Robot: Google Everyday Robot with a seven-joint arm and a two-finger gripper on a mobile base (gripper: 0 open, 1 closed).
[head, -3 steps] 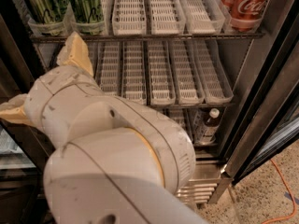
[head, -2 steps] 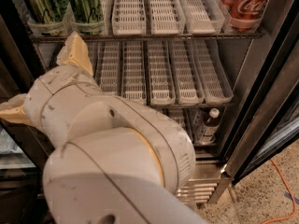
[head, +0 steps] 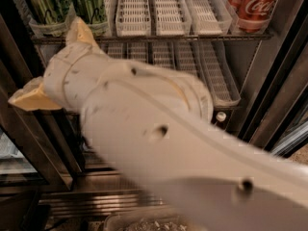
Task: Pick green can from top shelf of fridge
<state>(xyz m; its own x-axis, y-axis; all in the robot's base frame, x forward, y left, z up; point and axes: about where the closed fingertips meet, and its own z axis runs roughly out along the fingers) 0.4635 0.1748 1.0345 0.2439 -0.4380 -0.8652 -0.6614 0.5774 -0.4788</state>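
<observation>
1. The gripper (head: 46, 64) sits at the left of the fridge (head: 281, 88), just below the top shelf (head: 159, 37). Its 2 pale fingers (head: 81, 32) are spread wide with nothing between them.
2. 2 alike stand at the left front of that shelf. The green can (head: 89, 2) nearest the upper finger looks the easier target, with its neighbour (head: 45, 3) just beside it on the left.
3. The gripper is lower than both, so it probably needs to rise and level out until the fingers straddle the can's body above the tray lip (head: 98, 29).
4. Go in with the fingers wide. The gap to the neighbour is narrow, and a nudge could tip it.
5. Close at mid-height rather than on the rim, since a shiny can may slip.
6. Draw straight out along the lane, lifting just enough to clear the lip.
7. The red can (head: 251, 4) at the far right is well apart and no concern.
</observation>
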